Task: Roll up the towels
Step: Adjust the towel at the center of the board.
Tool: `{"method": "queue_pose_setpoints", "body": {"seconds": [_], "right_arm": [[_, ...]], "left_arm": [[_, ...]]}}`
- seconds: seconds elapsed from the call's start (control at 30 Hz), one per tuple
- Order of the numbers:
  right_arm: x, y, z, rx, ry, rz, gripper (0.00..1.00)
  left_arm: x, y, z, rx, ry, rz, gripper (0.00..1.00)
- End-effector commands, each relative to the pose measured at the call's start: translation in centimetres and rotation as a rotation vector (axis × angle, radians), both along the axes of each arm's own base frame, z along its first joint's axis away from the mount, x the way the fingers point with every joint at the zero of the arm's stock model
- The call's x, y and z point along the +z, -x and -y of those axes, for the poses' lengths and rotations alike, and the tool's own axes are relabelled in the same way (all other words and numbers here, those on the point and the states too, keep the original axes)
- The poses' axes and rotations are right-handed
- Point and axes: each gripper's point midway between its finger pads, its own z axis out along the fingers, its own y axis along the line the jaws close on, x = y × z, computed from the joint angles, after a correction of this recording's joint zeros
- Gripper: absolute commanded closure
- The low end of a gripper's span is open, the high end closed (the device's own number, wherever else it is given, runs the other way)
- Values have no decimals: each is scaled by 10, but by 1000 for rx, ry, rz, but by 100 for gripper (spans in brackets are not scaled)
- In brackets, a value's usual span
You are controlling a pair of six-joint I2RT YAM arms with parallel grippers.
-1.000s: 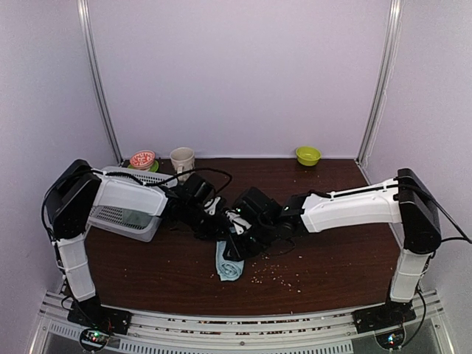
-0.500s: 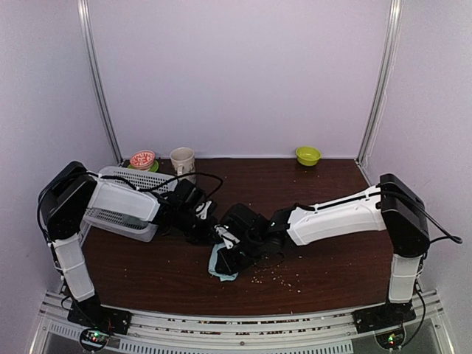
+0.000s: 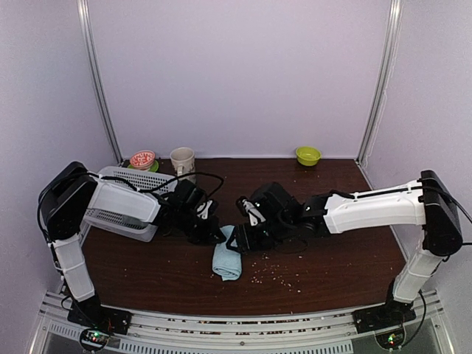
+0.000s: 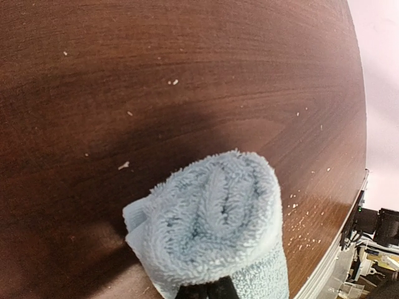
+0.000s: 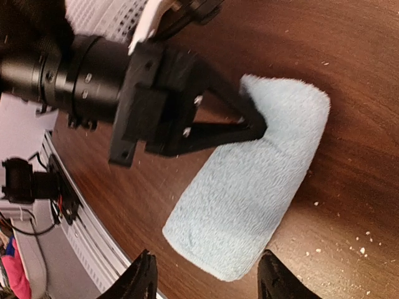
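Your light blue towel point(image 3: 227, 261) lies rolled into a stubby cylinder on the dark wood counter point(image 3: 332, 192), a little left of centre; its length runs from the far side toward the arm bases, and the spiral of its layers shows at the end facing the left wrist camera. Your left pincer point(image 5: 257, 128) is fully closed; its tips come to a single point that touches the roll's far end (whether a fold of cloth is nipped there, I cannot tell). Your right pincer point(image 5: 206, 258) stands wide apart with nothing in it; it hangs just beside the left one, over the roll, and its fingers look clear of the cloth. Pale crumbs point(image 3: 276, 274) are scattered on the counter just right of the towel; a white mesh basket point(image 3: 122, 214) sits at the left under your left arm; a beige cup point(image 3: 182, 158) and a red-patterned bowl point(image 3: 142, 158) stand at the back left, and a green bowl point(image 3: 307, 155) at the back right, all well apart from the towel.
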Motion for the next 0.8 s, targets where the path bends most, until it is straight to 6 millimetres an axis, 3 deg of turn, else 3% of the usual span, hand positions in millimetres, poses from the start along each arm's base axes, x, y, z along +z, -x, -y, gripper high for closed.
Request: {"method": "queue_pose_setpoints", "body": {"seconds": [0.0,0.13,0.37,0.57,0.77], "right_arm": [[-15,-19,4,-149,-83,-83,44],[-37,-19,1,-159,-30,-122,44],[-88,-14,18,-181,132,-175,45],[-111,-3,33,-174,203,-199,47],[-114,-4,31,-171,202,-202,48]], "left_arm": [[-31,20,-19,6,-124,-64,100],[-30,24,-17,-6,-140,-49,100],[-24,31,-14,-16,-134,-35,99],[-9,39,-13,-43,-119,-19,78],[30,43,-14,-59,-103,44,64]]}}
